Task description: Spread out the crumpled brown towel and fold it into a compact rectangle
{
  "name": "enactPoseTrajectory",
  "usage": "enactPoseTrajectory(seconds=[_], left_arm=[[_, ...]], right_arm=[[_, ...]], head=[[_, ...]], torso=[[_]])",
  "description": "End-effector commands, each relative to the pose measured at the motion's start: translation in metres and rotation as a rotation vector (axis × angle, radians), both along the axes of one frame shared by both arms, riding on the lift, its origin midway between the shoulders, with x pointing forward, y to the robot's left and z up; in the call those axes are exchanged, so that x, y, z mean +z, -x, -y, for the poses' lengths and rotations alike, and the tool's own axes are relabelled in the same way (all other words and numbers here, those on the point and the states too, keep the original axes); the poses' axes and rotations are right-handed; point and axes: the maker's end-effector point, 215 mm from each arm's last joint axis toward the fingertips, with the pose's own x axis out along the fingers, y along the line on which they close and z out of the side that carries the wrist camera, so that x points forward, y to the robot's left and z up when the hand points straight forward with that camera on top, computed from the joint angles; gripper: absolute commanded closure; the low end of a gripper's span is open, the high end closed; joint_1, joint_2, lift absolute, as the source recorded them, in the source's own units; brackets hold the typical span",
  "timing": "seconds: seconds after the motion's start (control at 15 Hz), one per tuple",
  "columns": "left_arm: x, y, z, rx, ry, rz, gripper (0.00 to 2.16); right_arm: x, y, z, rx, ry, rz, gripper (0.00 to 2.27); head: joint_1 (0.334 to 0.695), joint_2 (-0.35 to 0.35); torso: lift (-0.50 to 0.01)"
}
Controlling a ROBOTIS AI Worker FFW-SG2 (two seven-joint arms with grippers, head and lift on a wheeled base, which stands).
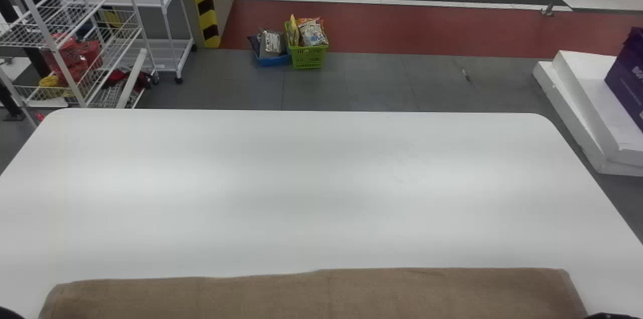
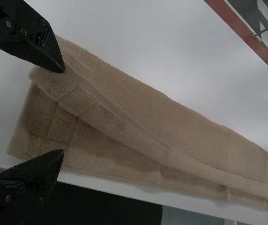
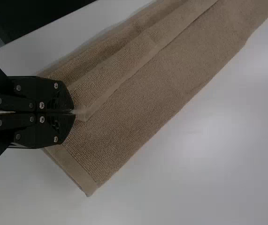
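The brown towel [image 1: 321, 293] lies as a long wide strip along the table's near edge. At the head view's bottom left corner a bit of my left gripper [image 1: 9, 313] shows; my right gripper [image 1: 610, 315] is at the bottom right, beside the towel's right end. In the left wrist view my left gripper [image 2: 64, 110] is open at one end of the towel [image 2: 138, 103], whose folded-over flap runs lengthwise with a loose edge. In the right wrist view my right gripper [image 3: 74, 112] is shut on the flap's corner at the other end of the towel [image 3: 148, 103].
The white table [image 1: 321, 188] stretches forward beyond the towel. Past it on the floor stand a wire rack [image 1: 75, 32] at the left, a green basket [image 1: 308, 56] with packets, and white slabs [image 1: 585, 108] with a purple box [image 1: 630, 78] at the right.
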Motion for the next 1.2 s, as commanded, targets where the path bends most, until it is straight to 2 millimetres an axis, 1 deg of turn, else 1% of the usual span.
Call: enactPoseTrajectory(seconds=[0.0,0.07,0.13,0.2,0.27,0.33,0.4,0.47,0.6,0.8,0.93,1.13], left_arm=[[-0.001,0.002,0.001,-0.005,0.001,-0.007,0.08],[-0.002,0.002,0.002,-0.007,0.001,-0.009,0.08],[-0.002,0.003,0.003,-0.007,0.003,-0.011,0.08],[-0.002,0.003,0.003,-0.008,0.002,-0.010,0.08],[-0.002,0.003,0.003,-0.005,0.004,-0.010,0.08],[-0.001,0.003,0.003,-0.006,0.003,-0.009,0.08],[-0.001,0.002,0.003,-0.005,0.003,-0.008,0.08],[-0.001,0.003,0.002,-0.004,0.002,-0.010,0.08],[0.001,0.003,0.000,-0.002,-0.003,-0.007,0.08],[0.008,0.001,-0.004,0.005,-0.011,0.009,0.08],[0.012,-0.001,-0.007,0.011,-0.013,0.020,0.08],[0.016,-0.002,-0.007,0.012,-0.014,0.028,0.08]], right_arm=[[-0.004,0.007,-0.001,0.015,0.007,-0.014,1.24],[-0.006,0.009,-0.001,0.015,0.010,-0.017,1.18],[-0.006,0.011,-0.001,0.013,0.011,-0.021,1.07],[-0.006,0.011,0.000,0.011,0.013,-0.022,1.07],[-0.006,0.013,0.002,0.006,0.015,-0.025,0.89],[-0.005,0.013,0.004,-0.004,0.015,-0.022,0.45],[-0.003,0.015,0.005,-0.010,0.016,-0.020,0.14],[0.000,0.014,0.006,-0.012,0.017,-0.010,0.02],[0.003,0.017,0.010,-0.016,0.022,-0.007,0.01],[0.019,0.021,0.015,-0.035,-0.003,0.015,0.04],[0.031,0.019,0.017,-0.071,-0.052,0.040,0.06],[0.033,0.019,0.017,-0.090,-0.069,0.046,0.07]], head=[[0.695,-0.046],[0.695,-0.046],[0.695,-0.046],[0.695,-0.047],[0.695,-0.052],[0.695,-0.054],[0.695,-0.058],[0.695,-0.062],[0.695,-0.071],[0.695,-0.075],[0.695,-0.076],[0.695,-0.073]], torso=[[-0.127],[-0.127],[-0.127],[-0.127],[-0.127],[-0.127],[-0.127],[-0.127],[-0.127],[-0.127],[-0.127],[-0.127]])
